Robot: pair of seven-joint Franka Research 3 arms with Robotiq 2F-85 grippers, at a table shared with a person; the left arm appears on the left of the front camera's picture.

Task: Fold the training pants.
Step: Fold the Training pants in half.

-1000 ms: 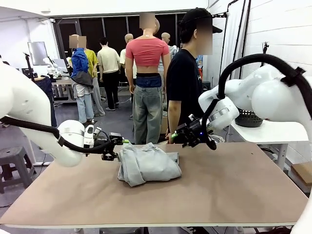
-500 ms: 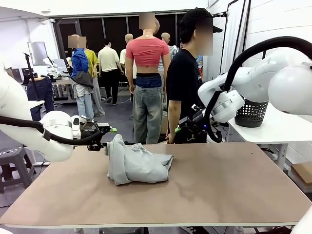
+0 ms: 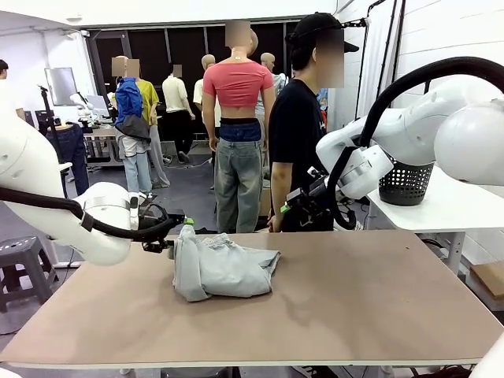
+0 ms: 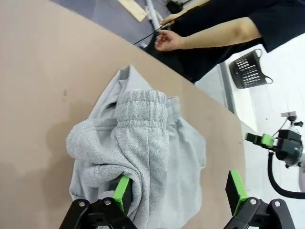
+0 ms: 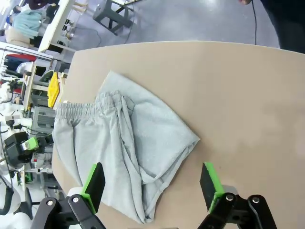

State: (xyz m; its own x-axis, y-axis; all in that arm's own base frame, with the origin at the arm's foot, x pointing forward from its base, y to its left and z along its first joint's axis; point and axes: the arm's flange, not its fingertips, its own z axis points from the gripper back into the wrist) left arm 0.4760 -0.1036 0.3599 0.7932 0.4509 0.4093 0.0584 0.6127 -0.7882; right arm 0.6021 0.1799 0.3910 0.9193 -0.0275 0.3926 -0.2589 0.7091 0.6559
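Front view, grey training pants (image 3: 223, 268) bundled on table (image 3: 362, 299), no legible print

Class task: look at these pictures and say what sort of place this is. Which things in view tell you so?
Probably a robotics lab or data-collection workshop: two white robot arms work at a brown table where light grey jersey training pants lie bundled, and more people stand at workbenches behind.
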